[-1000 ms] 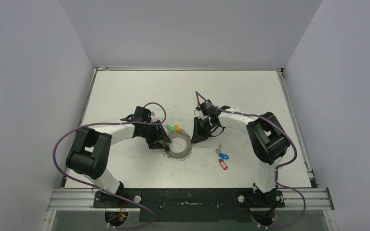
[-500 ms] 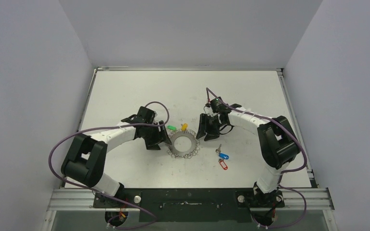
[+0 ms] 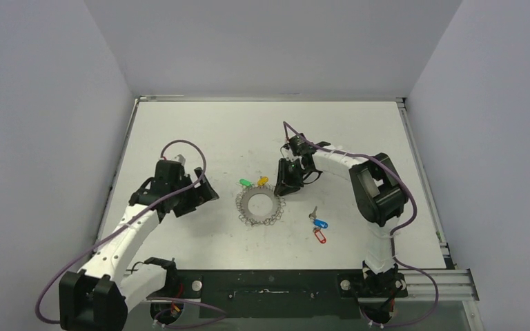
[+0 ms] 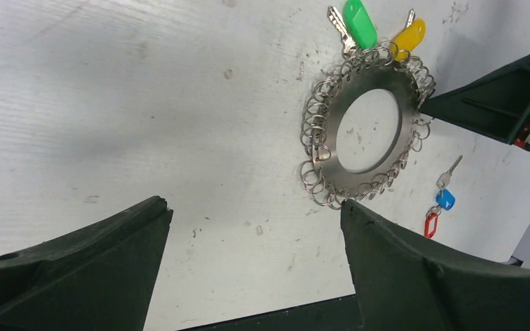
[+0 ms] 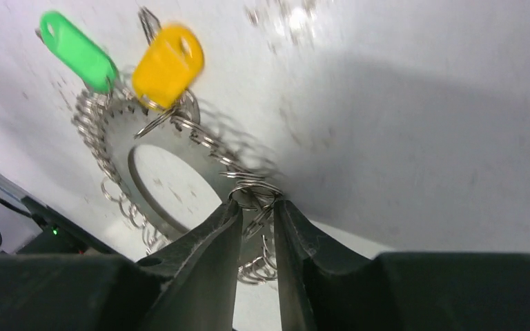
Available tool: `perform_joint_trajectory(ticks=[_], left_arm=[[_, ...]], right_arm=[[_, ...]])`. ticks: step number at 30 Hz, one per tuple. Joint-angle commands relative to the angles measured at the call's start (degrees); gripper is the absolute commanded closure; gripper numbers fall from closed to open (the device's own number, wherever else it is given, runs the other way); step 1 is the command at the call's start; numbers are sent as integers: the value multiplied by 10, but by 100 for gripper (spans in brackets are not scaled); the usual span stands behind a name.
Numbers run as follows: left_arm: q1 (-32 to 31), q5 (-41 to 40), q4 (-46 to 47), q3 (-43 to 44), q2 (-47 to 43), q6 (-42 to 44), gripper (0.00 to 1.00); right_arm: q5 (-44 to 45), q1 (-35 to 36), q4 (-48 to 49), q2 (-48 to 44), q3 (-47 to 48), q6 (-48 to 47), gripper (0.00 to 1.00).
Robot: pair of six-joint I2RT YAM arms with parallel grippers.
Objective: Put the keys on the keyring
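The keyring (image 3: 259, 205) lies flat mid-table, a grey metal ring edged with small wire loops. A green tag (image 3: 245, 183) and a yellow tag (image 3: 263, 181) hang at its far rim. The keys, one with a blue tag (image 3: 321, 223) and one with a red tag (image 3: 319, 237), lie loose on the table to its right. My right gripper (image 3: 284, 187) sits at the keyring's far right rim. In the right wrist view its fingers (image 5: 257, 201) are pinched nearly together on wire loops of the keyring (image 5: 207, 169). My left gripper (image 3: 197, 194) stands open, left of the ring (image 4: 366, 181), holding nothing.
White walls close the table on three sides, and a metal rail (image 3: 269, 283) runs along the near edge. In the left wrist view, part of the right arm (image 4: 504, 103) shows dark beyond the ring. The blue key (image 4: 446, 198) and the red key (image 4: 430, 224) show small at the right.
My left gripper has drawn back to the left, off the keyring, and opened wide. My right gripper swung out, came back to the ring's far right rim and opened slightly at the loops.
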Motion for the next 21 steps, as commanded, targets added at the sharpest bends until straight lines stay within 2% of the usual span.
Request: perform_joint_trajectory(ticks=[1,5,7,10,14,21], left_arm=[[40,3,-9,-31,-72,5,5],[54,35,12,-59,-86,-17,3],[56,54,27,-72,-72,-30,3],[57,92,63,-83,-33,-44,7],[56,147,137,-81,36,-53,13],[37,188,207,-34,168,-47,23]], right_arm=[[17,3,-27,45,88,-25,77],[32,2,-76,52,149,-55,76],[43,0,-97,38,158,-69,70],[46,-2,-113,10,147,-77,57],[31,-3,-99,-32,89,-57,44],[-14,-1,0,-77,-52,17,43]])
